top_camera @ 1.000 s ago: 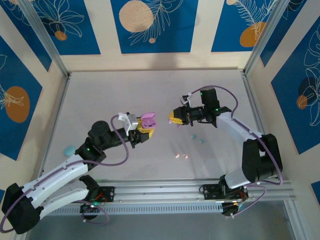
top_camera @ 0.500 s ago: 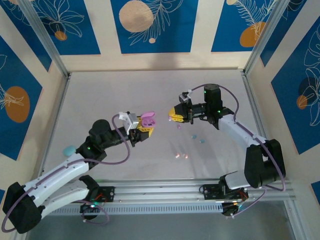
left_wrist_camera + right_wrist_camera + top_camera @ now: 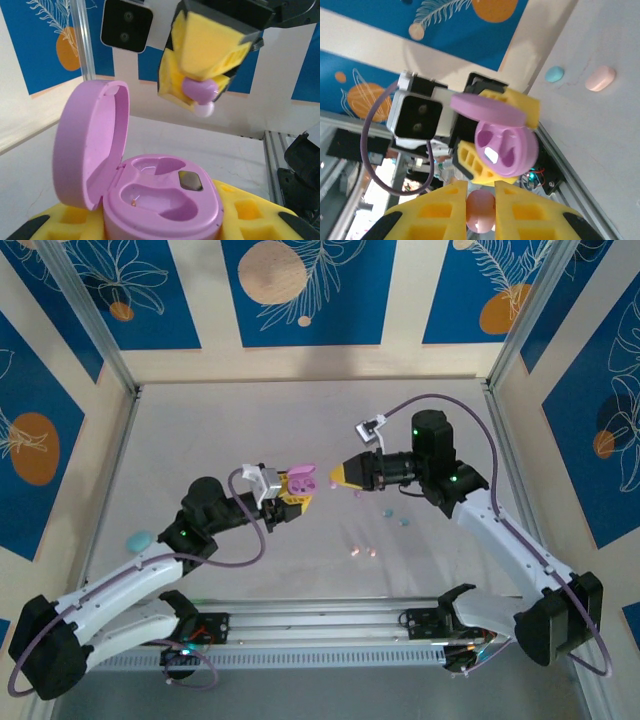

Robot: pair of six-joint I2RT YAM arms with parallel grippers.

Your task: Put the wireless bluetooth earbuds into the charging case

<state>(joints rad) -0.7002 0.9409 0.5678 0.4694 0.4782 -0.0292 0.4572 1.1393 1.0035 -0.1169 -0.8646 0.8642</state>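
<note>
Swinging its elbow out toward the right edge of the table (image 3: pixel 180 430), the right arm has turned the right gripper (image 3: pixel 346 474) to point left at the left gripper (image 3: pixel 290 500), and the gap between the two has narrowed. The right jaws are almost closed, pinching a purplish-pink earbud (image 3: pixel 480 210) at their tips. The left jaws stand narrow, clamped on the base of the purple charging case (image 3: pixel 299 481), which is held above the middle of the table with its lid (image 3: pixel 90 145) hinged open.

In the left wrist view the bud hangs just above and beyond the case's wells (image 3: pixel 165 202), which look empty, and it is not touching them. The case mouth lies straight ahead along the right fingers' long axis, so I judge the right arm is the one to close in.

A light blue earbud (image 3: pixel 388 512) and a peach-pink earbud (image 3: pixel 354 551), each with its twin beside it, lie nearer the front edge. A blue case (image 3: pixel 137 539) sits by the left edge.
</note>
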